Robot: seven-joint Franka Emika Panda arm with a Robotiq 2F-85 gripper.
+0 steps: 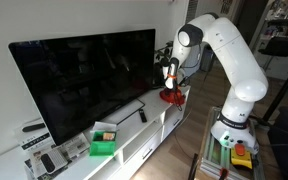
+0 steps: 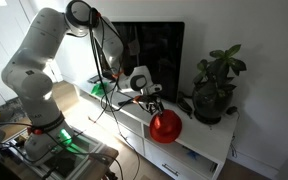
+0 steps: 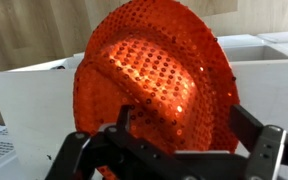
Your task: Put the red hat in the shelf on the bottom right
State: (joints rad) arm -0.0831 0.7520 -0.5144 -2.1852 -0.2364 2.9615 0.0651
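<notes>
From where I stand, the job is barely under way. The red hat (image 2: 165,126) is up at the front edge of the white TV cabinet (image 2: 212,142), near the end where the potted plant (image 2: 216,85) stands, and it is not in any compartment. In an exterior view it (image 1: 172,96) shows just past the far side of the TV (image 1: 84,80), well apart from the green box (image 1: 104,146) at the cabinet's other end. It looks tipped up on its side and partly over the front edge. I cannot tell whether it rests on the top or hangs free of it.

The shelf it belongs in is high in the cabinet's front, and it is too dark and small here for me to pick out with any certainty. So, as I judge it, the whole carry down and into that opening is left to do.

The gripper (image 2: 151,100) hangs right above the hat with its jaws spread as wide as they go. In the wrist view the sequined crown fills the space ahead of the gripper (image 3: 174,150), between the two black fingers (image 3: 79,150). The fingers stand clear on either side, so nothing is clamped. Whether a finger brushes the brim, I cannot say.
</notes>
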